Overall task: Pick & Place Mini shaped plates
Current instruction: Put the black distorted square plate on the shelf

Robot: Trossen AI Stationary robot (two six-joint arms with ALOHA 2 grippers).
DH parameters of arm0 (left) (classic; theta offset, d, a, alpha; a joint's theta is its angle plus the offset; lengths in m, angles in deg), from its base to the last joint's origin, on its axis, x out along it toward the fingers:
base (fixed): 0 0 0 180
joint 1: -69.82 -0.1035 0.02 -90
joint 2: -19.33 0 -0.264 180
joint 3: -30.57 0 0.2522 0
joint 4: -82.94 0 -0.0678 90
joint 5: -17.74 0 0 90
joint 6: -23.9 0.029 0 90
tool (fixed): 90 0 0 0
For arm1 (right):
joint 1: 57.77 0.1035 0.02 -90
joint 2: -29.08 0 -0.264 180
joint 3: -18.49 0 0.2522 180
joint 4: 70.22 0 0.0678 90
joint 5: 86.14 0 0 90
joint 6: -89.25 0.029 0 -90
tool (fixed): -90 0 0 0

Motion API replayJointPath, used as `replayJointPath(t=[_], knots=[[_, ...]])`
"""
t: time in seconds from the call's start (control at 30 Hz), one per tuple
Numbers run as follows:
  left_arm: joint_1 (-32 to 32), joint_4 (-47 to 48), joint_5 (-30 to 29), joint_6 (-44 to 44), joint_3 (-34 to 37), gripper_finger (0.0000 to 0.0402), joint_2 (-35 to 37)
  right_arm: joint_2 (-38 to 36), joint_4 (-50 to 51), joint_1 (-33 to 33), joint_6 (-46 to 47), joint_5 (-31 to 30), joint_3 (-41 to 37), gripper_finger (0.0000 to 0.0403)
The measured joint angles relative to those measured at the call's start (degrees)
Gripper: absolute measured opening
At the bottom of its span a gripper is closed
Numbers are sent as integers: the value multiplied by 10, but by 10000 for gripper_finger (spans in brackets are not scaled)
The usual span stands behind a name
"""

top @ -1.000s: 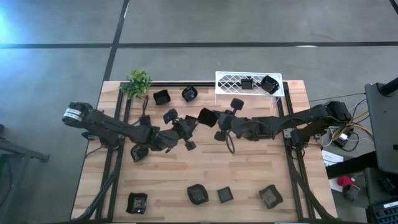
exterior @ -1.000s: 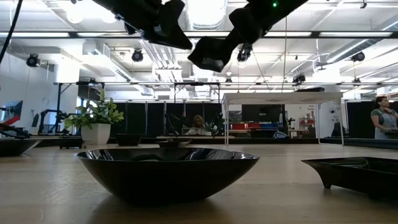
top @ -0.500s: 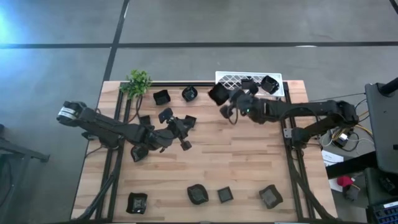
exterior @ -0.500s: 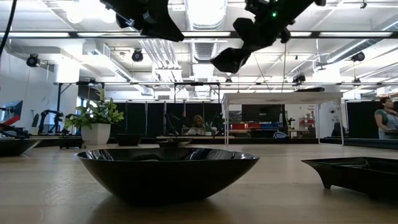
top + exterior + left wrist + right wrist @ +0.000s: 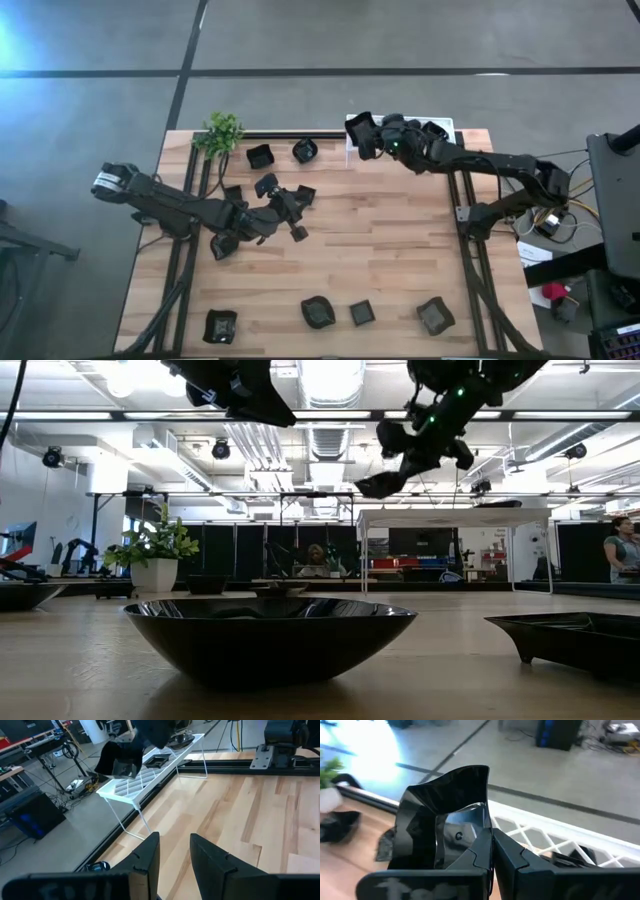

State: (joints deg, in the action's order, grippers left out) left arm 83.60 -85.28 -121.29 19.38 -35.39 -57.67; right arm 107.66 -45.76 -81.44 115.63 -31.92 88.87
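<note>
My right gripper [image 5: 373, 141] is shut on a mini shaped plate [image 5: 359, 130], a glossy black angular dish, above the left end of the white lattice rack [image 5: 380, 129]. Two more plates [image 5: 433, 135] sit on the rack. My left gripper [image 5: 297, 213] hovers open and empty over the table's middle left; in the left wrist view its fingers [image 5: 151, 851] point toward the rack [image 5: 150, 772]. Several other plates lie flat on the wood: some at the far left [image 5: 260, 155], some along the near edge [image 5: 318, 312]. My right gripper pinches the plate's raised rim [image 5: 481, 827] between its two shut fingers [image 5: 507, 852], at one side of the dish. The plate is lifted clear and tilted, sloping down from the fingers [image 5: 385, 482], with its glossy hollow [image 5: 457, 830] facing the wrist camera.
A small green plant [image 5: 222, 132] stands at the far left corner. In the low view a wide black bowl [image 5: 270, 635] and a flat dish [image 5: 580, 640] sit close to the camera. Bare wood [image 5: 400, 250] spans the table's middle and right.
My right gripper has carried the plate from the table's middle toward the far edge and a little to the right, to above the rack's left end. Its wrist has rolled, turning and tilting the plate. It has stayed shut on the plate.
</note>
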Motion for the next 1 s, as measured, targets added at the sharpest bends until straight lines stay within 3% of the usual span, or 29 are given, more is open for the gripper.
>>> replayJointPath(t=[0.37,1.0], knots=[[0,5,0,0,0,103,0,40,-2,-28,52,-2,0,8],[0,7,-1,0,0,103,0,41,29,-29,112,27,0,8]])
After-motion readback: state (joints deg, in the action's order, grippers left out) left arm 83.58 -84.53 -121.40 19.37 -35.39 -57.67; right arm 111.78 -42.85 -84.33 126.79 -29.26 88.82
